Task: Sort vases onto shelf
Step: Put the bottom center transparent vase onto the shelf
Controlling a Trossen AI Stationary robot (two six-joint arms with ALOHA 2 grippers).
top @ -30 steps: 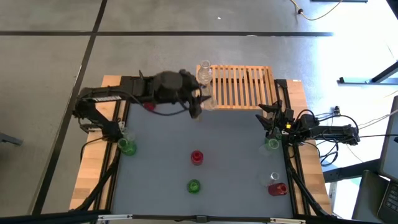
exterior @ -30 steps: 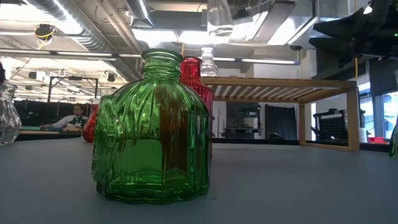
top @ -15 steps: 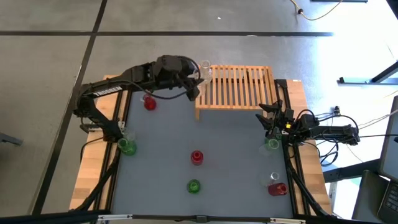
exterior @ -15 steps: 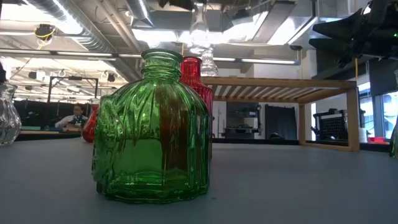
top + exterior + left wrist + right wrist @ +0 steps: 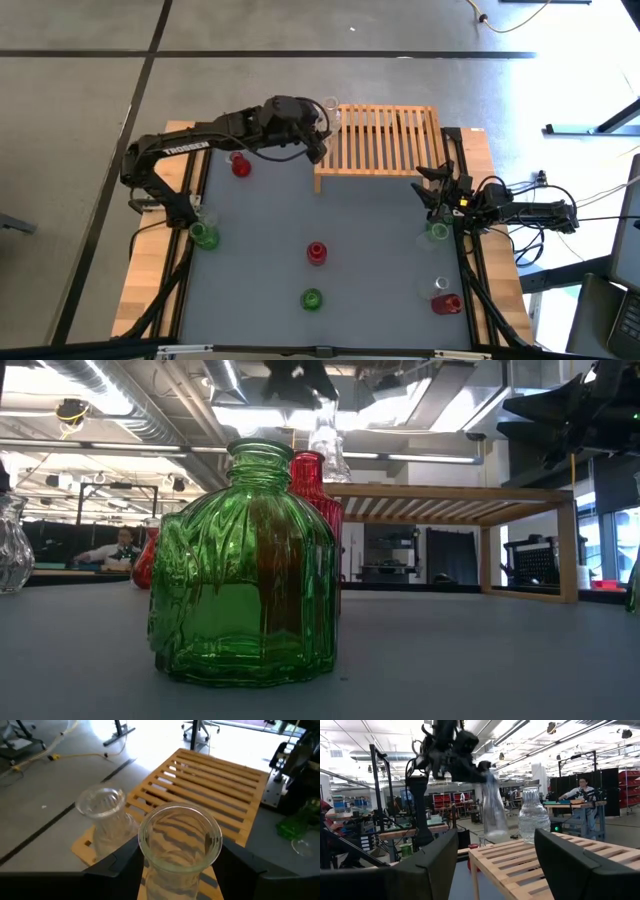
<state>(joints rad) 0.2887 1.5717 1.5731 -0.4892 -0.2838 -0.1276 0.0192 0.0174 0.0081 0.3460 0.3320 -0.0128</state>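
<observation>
While carrying: left end effector (image 5: 175, 870) clamped on clear vase (image 5: 179, 847), held above shelf (image 5: 385, 140) at its far-left corner.
Do it well: lower straight and slow, keep vase upright, land base flat across slats, beside the standing clear vase (image 5: 104, 822), not knocking it; release only once it sits.
Vase vs effector: between the fingers, mouth up, just beside the placed one.
Right end effector (image 5: 437, 197): fingers apart, empty, waiting at right tabletop edge by a green vase (image 5: 438, 232).
Left over: red and green vases on tabletop (image 5: 380, 260).
</observation>
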